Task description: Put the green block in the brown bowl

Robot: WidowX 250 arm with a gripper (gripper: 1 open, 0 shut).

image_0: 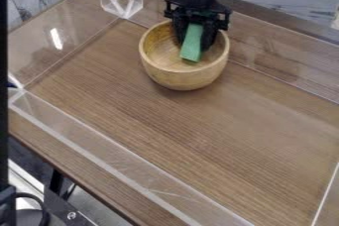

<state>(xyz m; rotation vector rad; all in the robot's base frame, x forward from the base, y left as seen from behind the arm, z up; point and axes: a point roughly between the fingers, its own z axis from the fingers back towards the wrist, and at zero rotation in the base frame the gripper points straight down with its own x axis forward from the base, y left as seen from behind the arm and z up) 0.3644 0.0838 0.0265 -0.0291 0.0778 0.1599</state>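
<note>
The black gripper [196, 34] points straight down into the round light-brown wooden bowl [184, 56], its jaws apparently clamping the flat green rectangular block [193, 42]. The block hangs tilted inside the bowl, low enough to drop safely, though contact with the bottom is unclear.

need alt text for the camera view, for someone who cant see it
A black gripper points straight down into a brown bowl near the far edge of a wooden table, with a green block standing tilted inside the bowl between its fingers. Clear low walls border the table.
</note>
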